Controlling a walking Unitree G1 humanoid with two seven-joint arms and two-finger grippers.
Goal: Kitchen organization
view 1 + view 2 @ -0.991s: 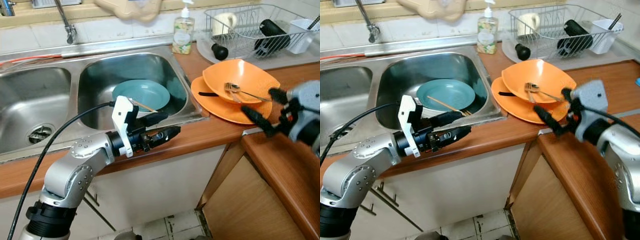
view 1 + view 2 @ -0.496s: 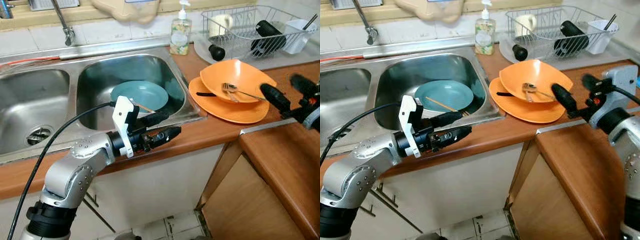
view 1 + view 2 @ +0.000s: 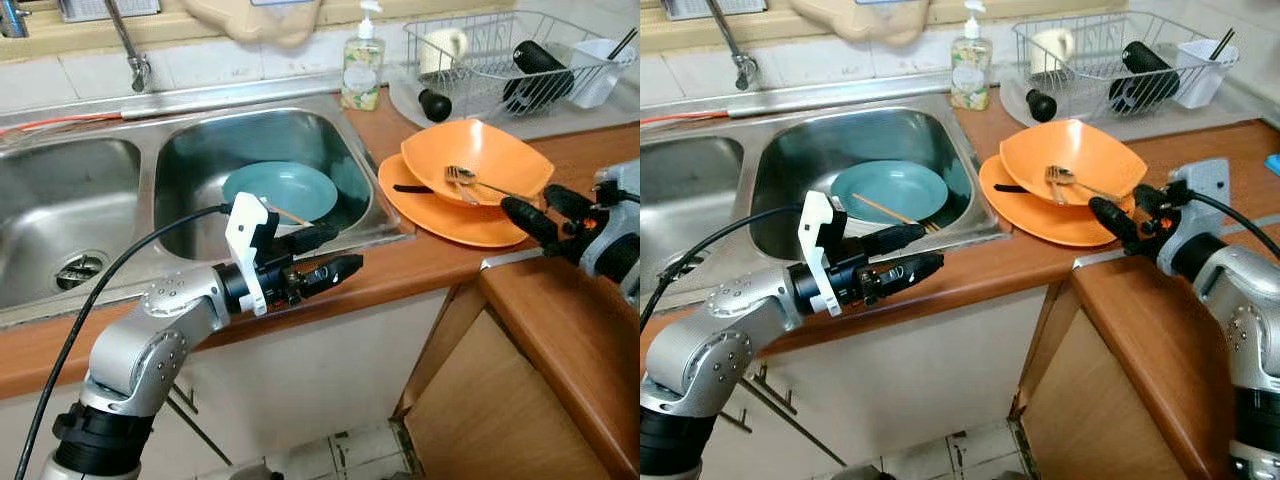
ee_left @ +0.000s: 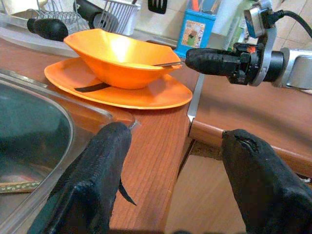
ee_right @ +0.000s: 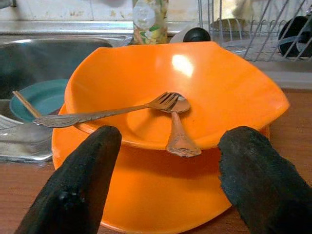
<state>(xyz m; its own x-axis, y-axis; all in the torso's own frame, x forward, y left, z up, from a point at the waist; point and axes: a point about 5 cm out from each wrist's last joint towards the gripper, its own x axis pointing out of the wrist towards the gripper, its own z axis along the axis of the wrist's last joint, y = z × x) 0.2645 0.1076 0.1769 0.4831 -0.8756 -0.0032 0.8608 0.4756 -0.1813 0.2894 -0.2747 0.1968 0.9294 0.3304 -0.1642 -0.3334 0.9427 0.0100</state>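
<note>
Orange bowl [image 5: 175,92] sits stacked on an orange plate [image 5: 161,195] on the wooden counter [image 3: 420,262], just beside the sink [image 3: 190,150], with a fork [image 5: 105,113] and spoon [image 5: 176,129] inside. Right gripper [image 3: 540,212] reaches level toward the bowl's near rim, fingers spread wide, empty, just short of it. Left gripper [image 3: 322,255] hovers over the sink's front edge, fingers apart, empty.

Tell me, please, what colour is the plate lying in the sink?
The plate in the sink is teal, or blue-green; the left eye view shows it best.
</note>
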